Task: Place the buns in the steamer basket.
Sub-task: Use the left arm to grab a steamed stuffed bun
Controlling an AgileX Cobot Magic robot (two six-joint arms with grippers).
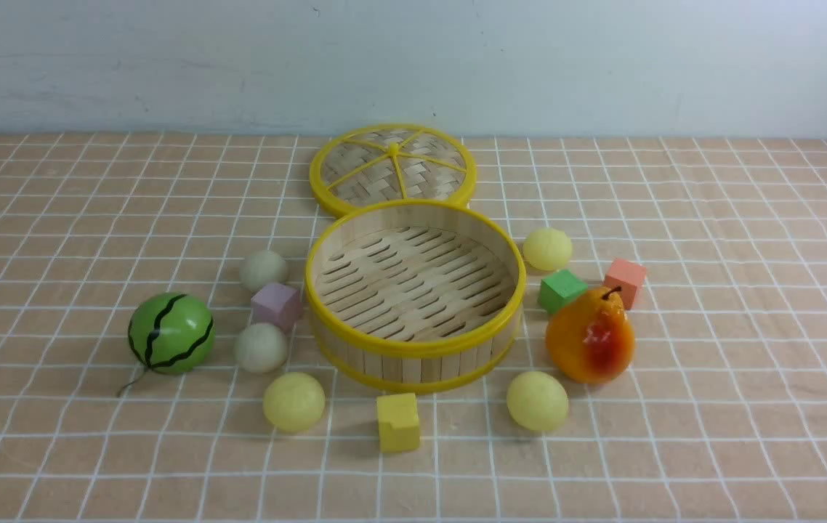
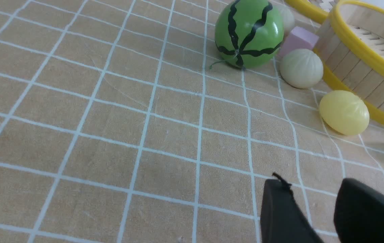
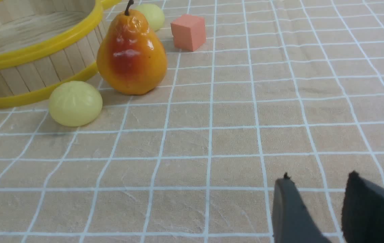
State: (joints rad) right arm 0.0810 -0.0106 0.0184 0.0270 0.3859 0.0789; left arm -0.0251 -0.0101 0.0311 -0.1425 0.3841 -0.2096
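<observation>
The steamer basket (image 1: 413,338) stands mid-table with nothing on its slatted floor. Around it lie several buns: two off-white ones (image 1: 264,269) (image 1: 261,347) on its left, pale yellow ones at the front left (image 1: 293,402), front right (image 1: 537,400) and back right (image 1: 547,249). Neither arm shows in the front view. In the left wrist view my left gripper (image 2: 311,184) hangs open over bare cloth, well short of an off-white bun (image 2: 301,68) and a yellow bun (image 2: 344,112). My right gripper (image 3: 318,180) is open too, far from a yellow bun (image 3: 75,103).
The flat woven lid (image 1: 392,169) lies behind the basket. A green watermelon ball (image 1: 170,333) sits at the left, a pear (image 1: 591,335) at the right. Coloured cubes stand around: pink (image 1: 277,305), yellow (image 1: 397,422), green (image 1: 562,290), salmon (image 1: 624,282).
</observation>
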